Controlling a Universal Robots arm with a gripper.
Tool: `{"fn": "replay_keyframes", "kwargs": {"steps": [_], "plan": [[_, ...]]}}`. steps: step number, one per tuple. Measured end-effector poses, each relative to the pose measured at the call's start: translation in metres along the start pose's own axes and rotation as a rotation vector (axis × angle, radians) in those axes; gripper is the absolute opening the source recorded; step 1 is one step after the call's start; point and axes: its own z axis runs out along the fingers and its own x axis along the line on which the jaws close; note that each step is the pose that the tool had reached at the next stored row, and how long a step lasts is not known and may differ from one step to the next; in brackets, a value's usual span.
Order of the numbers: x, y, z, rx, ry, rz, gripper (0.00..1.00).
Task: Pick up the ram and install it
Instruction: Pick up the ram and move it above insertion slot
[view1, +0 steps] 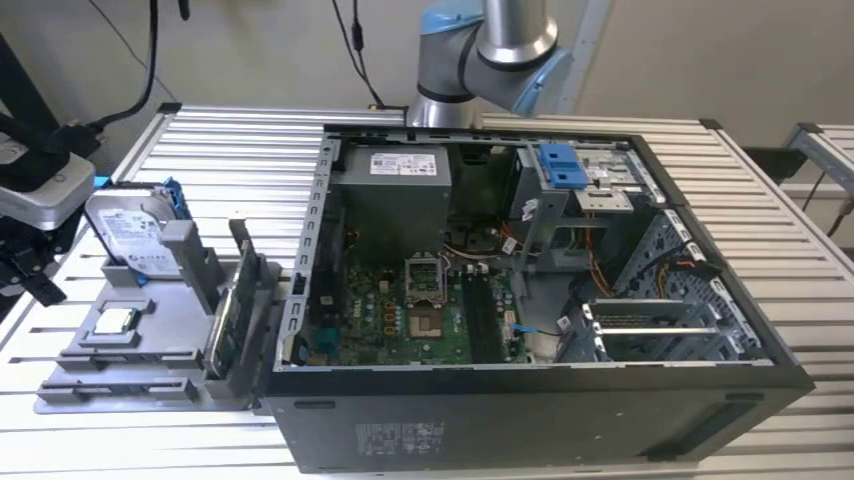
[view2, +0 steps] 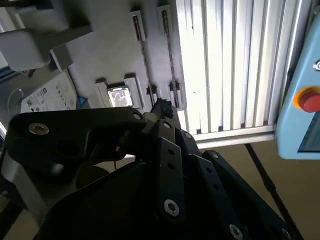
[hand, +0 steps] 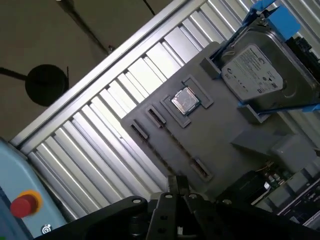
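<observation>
Two rams (view1: 224, 335) stood on edge in the grey tray (view1: 80, 395), in the low slots at its front. One gripper (hand: 177, 186) hung near the tray, fingers closed together and empty. Risk: a finger could snag the other ram close by and tip it.

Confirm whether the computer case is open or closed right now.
Open. In the exterior view the computer case has no side panel on top, and the green motherboard lies exposed inside.

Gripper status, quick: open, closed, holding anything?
Gripper: closed, holding nothing.
</observation>
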Motion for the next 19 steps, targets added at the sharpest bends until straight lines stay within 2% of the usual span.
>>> {"fn": "replay_keyframes", "kwargs": {"steps": [19], "plan": [[0.0, -0.0001, 0.0023, -0.0017, 0.0147, -0.339, 0.11]]}}
